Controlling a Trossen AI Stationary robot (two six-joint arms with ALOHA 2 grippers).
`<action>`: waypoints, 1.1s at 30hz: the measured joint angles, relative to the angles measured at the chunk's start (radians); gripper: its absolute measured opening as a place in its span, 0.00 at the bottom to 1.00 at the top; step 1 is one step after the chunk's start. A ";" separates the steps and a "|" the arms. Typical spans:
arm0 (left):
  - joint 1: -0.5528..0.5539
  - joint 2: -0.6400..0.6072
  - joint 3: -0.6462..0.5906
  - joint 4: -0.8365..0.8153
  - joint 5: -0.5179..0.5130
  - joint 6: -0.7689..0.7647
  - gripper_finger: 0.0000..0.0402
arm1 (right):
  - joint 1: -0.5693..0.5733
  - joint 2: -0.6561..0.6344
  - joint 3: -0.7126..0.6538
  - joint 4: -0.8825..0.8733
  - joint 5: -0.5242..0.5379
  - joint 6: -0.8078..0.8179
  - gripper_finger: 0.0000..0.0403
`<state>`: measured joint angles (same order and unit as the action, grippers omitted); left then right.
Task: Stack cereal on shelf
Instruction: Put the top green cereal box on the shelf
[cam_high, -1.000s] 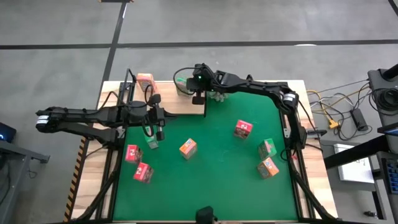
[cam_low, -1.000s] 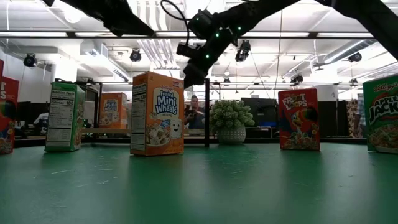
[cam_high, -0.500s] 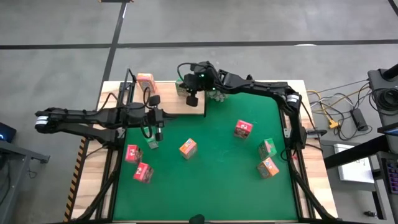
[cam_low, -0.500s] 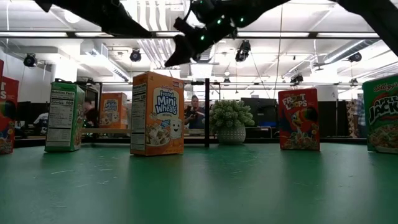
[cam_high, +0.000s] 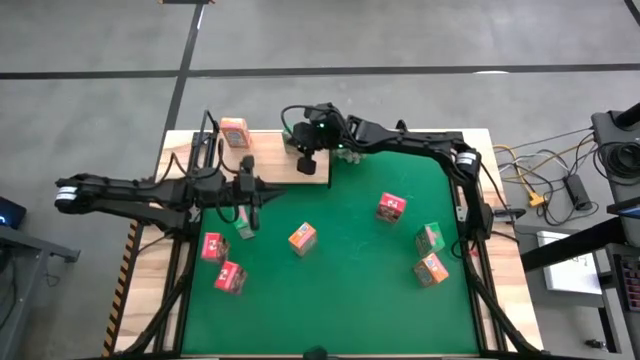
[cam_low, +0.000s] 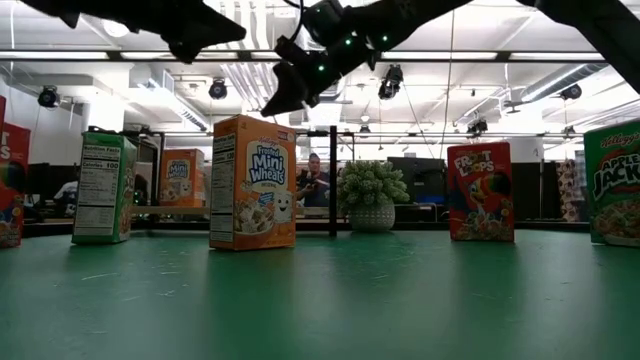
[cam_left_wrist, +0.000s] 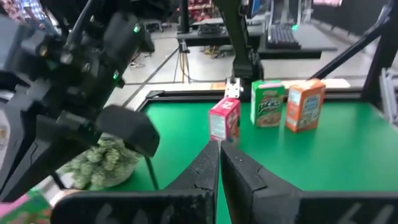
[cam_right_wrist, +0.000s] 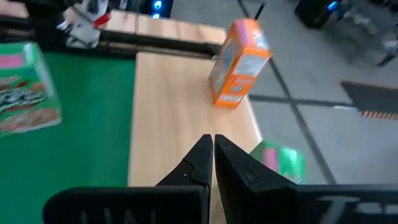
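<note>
Right gripper (cam_high: 303, 160) is pressed together with nothing in it, hovering over the shelf (cam_high: 275, 168), orange box (cam_right_wrist: 239, 61) standing just ahead, so right arm's nearer.

1. I see the shelf (cam_high: 275, 160), a light wood board with black uprights, at the mat's far left corner.
2. One orange cereal box (cam_high: 233, 132) stands on its far end.
3. A green box (cam_right_wrist: 281, 160) sits near the shelf's other end.
4. Pink-red boxes (cam_high: 212, 247) (cam_high: 230, 278) (cam_high: 390, 208), orange boxes (cam_high: 302, 238) (cam_high: 432, 270) and green boxes (cam_high: 431, 238) (cam_high: 244, 229) stand scattered on the mat.
</note>
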<state>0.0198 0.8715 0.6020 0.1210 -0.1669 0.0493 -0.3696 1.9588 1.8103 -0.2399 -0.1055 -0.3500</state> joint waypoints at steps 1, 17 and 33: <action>-0.005 0.000 -0.014 0.020 0.000 -0.017 0.00 | 0.005 -0.006 0.000 -0.026 0.000 -0.001 0.02; -0.026 -0.003 -0.075 0.092 -0.005 -0.104 0.00 | 0.045 -0.016 -0.021 -0.139 -0.031 -0.092 0.02; -0.026 -0.210 -0.066 -0.080 -0.007 0.044 0.00 | -0.012 0.012 -0.023 0.106 -0.026 -0.020 0.02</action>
<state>-0.0059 0.6619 0.5358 0.0408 -0.1738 0.0930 -0.3811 1.9711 1.7877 -0.1337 -0.1311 -0.3705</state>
